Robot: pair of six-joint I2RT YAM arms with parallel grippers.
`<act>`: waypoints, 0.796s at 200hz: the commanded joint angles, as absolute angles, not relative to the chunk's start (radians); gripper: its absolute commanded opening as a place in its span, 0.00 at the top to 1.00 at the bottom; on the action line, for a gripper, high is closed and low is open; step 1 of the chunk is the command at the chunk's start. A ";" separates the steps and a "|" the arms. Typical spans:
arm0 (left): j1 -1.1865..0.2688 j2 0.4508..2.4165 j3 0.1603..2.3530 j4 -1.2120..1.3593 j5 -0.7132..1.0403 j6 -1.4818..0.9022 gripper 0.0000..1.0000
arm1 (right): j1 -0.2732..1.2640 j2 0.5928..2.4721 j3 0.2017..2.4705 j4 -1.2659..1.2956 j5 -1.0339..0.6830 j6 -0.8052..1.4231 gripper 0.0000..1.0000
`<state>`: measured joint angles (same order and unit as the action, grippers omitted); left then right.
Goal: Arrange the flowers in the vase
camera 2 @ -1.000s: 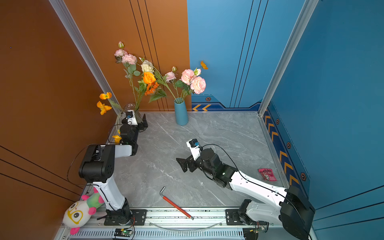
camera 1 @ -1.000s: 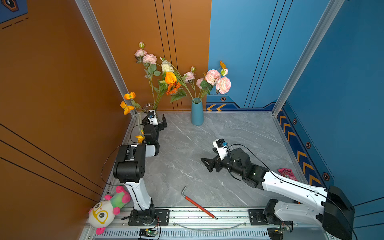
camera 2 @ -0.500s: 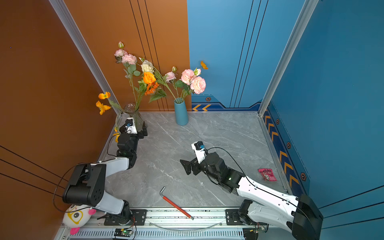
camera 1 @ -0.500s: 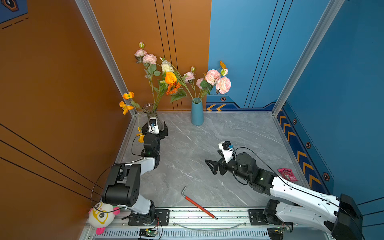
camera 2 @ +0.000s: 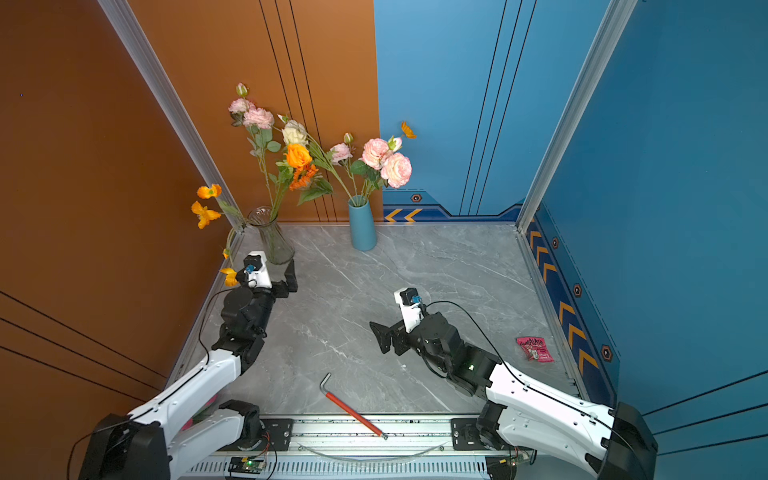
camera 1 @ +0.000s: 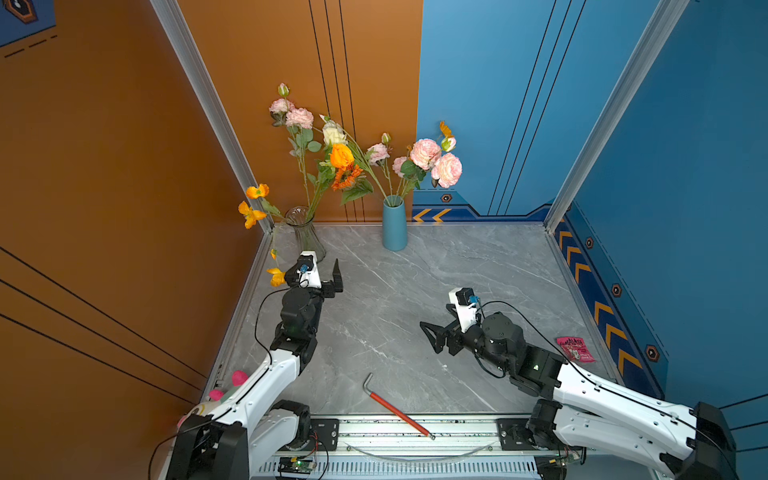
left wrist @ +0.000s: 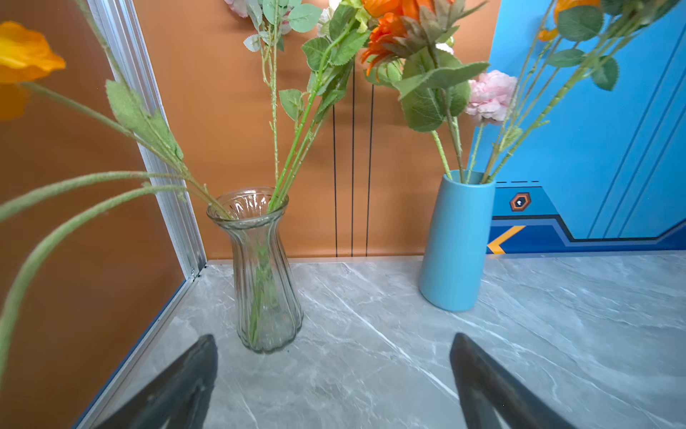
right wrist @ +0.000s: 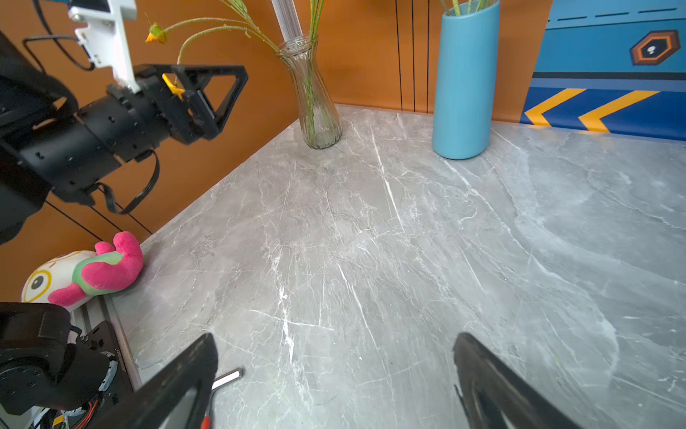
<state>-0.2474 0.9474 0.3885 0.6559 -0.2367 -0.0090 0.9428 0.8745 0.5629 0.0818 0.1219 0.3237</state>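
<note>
My left end effector (left wrist: 334,338) is released, jaws wide and empty, just in front of the glass vase (left wrist: 265,271) in the back left corner of the tabletop (left wrist: 557,334). My right end effector (right wrist: 334,336) is also spread and holds nothing, well above the middle of the tabletop. The flowers (camera 1: 340,156) stand in the glass vase and in the blue vase (camera 1: 394,224) near it by the back wall. A drooping orange bloom (camera 1: 276,277) hangs close by my left end effector.

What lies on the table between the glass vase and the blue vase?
Nothing: between the glass vase and the blue vase the grey table is bare, as the left wrist view shows.
</note>
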 commanded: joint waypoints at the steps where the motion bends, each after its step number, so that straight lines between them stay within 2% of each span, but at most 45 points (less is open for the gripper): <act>1: -0.302 0.845 0.294 0.562 -0.317 -0.038 0.02 | 0.942 0.810 0.519 0.012 0.210 0.341 0.00; 22: -0.343 0.760 0.200 0.531 -0.331 -0.052 0.02 | 0.891 0.717 0.459 -0.027 0.300 0.322 0.00; 53: -0.378 0.620 0.147 0.451 -0.444 -0.037 0.02 | 0.712 0.550 0.362 -0.086 0.415 0.295 0.00; 76: -0.379 0.590 0.165 0.371 -0.523 -0.014 0.02 | 0.487 0.445 0.292 -0.091 0.401 0.287 0.00; 94: -0.353 0.678 0.144 0.395 -0.624 0.040 0.02 | 0.288 0.415 0.250 -0.042 0.311 0.274 0.00; 107: -0.280 0.797 0.077 0.589 -0.535 0.044 0.02 | 0.160 0.406 0.202 0.079 0.180 0.251 0.00; 113: -0.250 0.832 0.094 0.593 -0.492 0.031 0.02 | 0.114 0.407 0.183 0.133 0.128 0.223 0.00; 121: -0.212 0.878 0.105 0.622 -0.434 0.023 0.02 | 0.071 0.421 0.162 0.182 0.120 0.187 0.00; 140: -0.040 1.069 0.073 0.912 -0.247 -0.093 0.02 | -0.015 0.523 0.151 0.236 0.153 0.153 0.00; 159: 0.063 1.289 0.124 1.109 -0.068 -0.117 0.02 | -0.064 0.688 0.099 0.475 0.071 0.165 0.00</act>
<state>-0.0307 1.0996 0.0841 0.7628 -0.3328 -0.0525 -0.0166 0.5385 0.1551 0.1776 0.1722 0.2054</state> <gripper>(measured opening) 0.979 0.999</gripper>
